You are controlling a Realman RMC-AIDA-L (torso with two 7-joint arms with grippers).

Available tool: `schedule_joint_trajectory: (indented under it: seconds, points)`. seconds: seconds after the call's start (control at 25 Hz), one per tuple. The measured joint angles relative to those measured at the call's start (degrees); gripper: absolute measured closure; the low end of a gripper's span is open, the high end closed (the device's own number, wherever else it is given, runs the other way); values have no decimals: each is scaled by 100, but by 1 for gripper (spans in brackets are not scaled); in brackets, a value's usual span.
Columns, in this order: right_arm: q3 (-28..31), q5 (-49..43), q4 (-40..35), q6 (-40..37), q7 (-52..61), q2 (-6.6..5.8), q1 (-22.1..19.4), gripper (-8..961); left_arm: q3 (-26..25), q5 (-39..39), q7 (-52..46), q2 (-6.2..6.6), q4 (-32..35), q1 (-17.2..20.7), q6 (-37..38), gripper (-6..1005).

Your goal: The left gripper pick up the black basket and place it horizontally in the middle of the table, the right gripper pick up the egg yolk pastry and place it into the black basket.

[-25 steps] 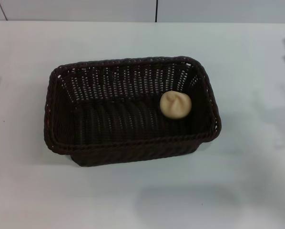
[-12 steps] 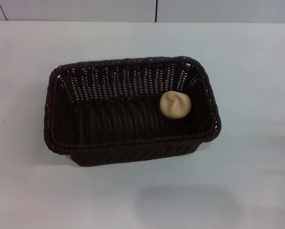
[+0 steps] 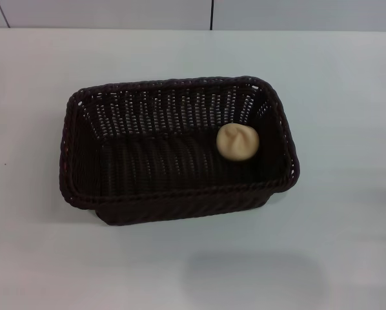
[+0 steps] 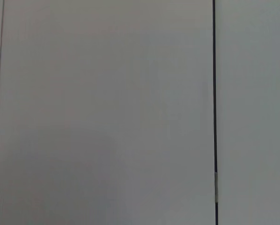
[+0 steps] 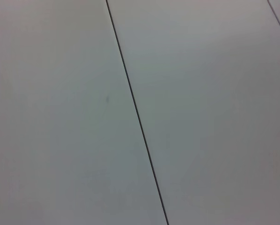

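Note:
The black basket [image 3: 90, 155] lies lengthwise across the middle of the white table [image 3: 335, 245] in the head view. The egg yolk pastry [image 3: 237, 141] rests inside the basket, on its floor near the right end. Neither gripper shows in any view. The left wrist view and the right wrist view show only pale flat panels with thin dark seams.
The table's far edge meets a pale wall with a dark vertical seam [image 3: 212, 14]. Bare white tabletop surrounds the basket on all sides.
A dark bit of the right gripper at the far right edge has left the view. A faint shadow at the left edge has faded. Basket and pastry have not moved.

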Motion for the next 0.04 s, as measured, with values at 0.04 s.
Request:
schedule_joint_trajectory:
  seconds: [0.04]
  points:
    - [0, 0, -16, 13, 0, 1, 2, 126, 0, 1, -8, -3, 22, 1, 0, 180]
